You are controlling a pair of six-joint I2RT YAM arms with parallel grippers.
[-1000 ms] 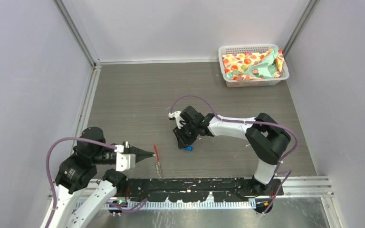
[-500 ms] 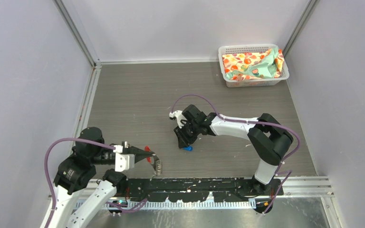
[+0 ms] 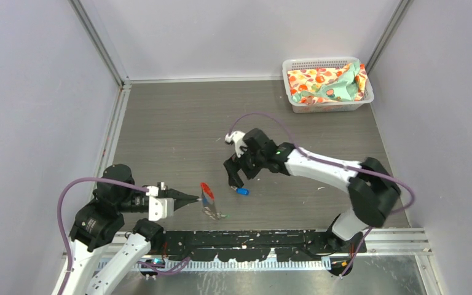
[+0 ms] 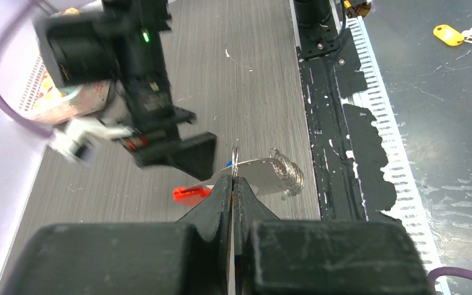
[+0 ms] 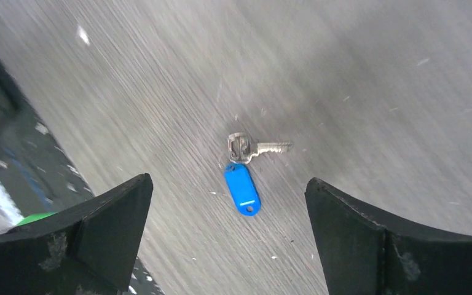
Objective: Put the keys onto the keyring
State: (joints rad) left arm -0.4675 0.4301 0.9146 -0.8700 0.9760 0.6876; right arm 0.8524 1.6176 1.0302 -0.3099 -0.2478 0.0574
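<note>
The keyring's thin silvery edge point(image 4: 236, 161) is pinched between the pads of my shut left gripper point(image 4: 234, 178) and held well above the table. Its red tag point(image 4: 190, 195) points left and its wire loops point(image 4: 286, 175) hang right; from above they show as the red tag point(image 3: 205, 187) and the silvery part point(image 3: 209, 209). A green speck point(image 3: 222, 215) lies beside the loops, too small to identify. The blue-headed key point(image 5: 242, 188), with its silver blade point(image 5: 255, 147), lies flat on the table. My right gripper point(image 5: 227, 180) hovers over it, wide open, touching nothing.
A white basket point(image 3: 295, 64) holding a colourful cloth stands at the back right. The black base rail point(image 3: 252, 238) runs along the near edge. A yellow-tagged key point(image 4: 448, 35) lies off the table, beyond the rail. Grey walls close in both sides.
My right gripper has opened wide and risen slightly, with the blue key left on the table. The keyring has turned in my left gripper, so the red tag now shows higher.
</note>
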